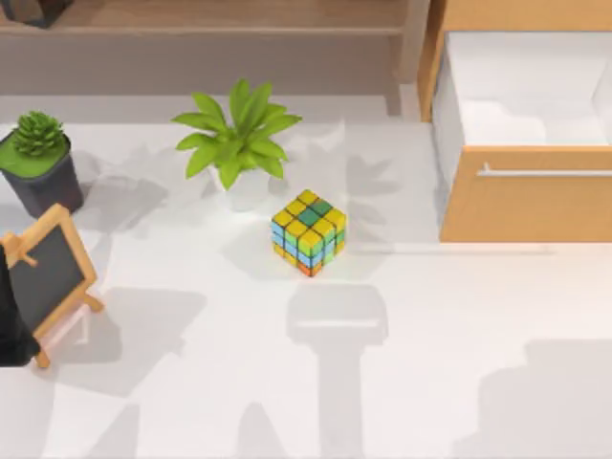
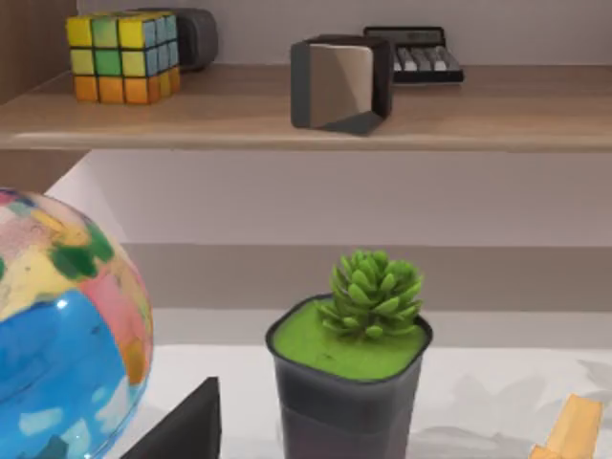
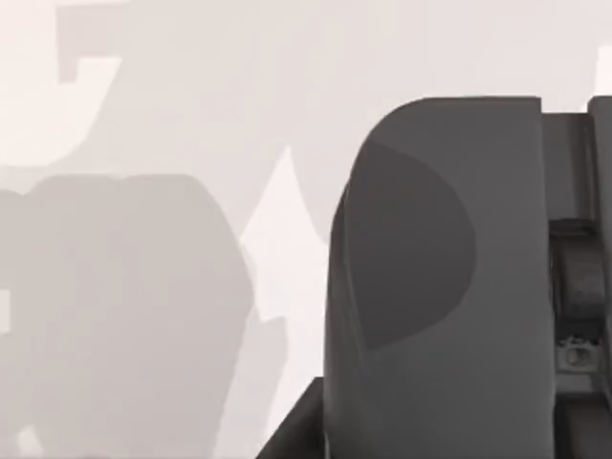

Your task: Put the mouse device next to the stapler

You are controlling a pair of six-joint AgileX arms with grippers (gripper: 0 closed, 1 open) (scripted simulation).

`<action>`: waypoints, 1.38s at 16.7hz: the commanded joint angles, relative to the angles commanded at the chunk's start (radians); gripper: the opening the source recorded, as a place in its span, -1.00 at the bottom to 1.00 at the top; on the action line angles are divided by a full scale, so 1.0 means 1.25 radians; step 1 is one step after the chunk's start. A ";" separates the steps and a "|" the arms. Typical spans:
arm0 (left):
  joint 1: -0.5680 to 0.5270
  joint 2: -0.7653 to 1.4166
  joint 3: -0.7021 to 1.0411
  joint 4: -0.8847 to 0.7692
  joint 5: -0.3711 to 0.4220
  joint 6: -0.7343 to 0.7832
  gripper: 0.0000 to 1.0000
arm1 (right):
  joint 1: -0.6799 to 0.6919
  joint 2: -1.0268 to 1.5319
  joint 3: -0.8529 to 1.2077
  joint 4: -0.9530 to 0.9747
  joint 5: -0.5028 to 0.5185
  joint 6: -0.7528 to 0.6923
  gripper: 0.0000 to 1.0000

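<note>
White table, matte, with soft grey shadows across the near half. Far right: a wooden drawer unit pulled open, white inside, thin metal bar handle on its front. A wooden shelf runs along the far wall.

On the table:
- puzzle cube about centre, standing alone
- leafy green plant just beyond it, far-left of the cube
- succulent in a dark pot at the far left edge
- small chalkboard easel with a wooden frame, near side of that pot, slate blank
- multicoloured globe (seen close by the left wrist camera, left of the pot)

On the shelf: a second colour cube, a dark box with a shiny face and a calculator; its key markings are too small to read.

Mouse device: cannot tell where it sits. A dark grey rounded item is just behind the shelf cube and touching it or nearly so, but what it is stays unclear.

Left arm is at the table's left edge, beside the easel. Right arm's dark grey housing hangs above bare table. Grip state on either arm: cannot tell.
</note>
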 joint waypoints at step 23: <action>0.000 0.000 0.000 0.000 0.000 0.000 1.00 | -0.118 -0.112 -0.215 0.049 -0.023 -0.066 -1.00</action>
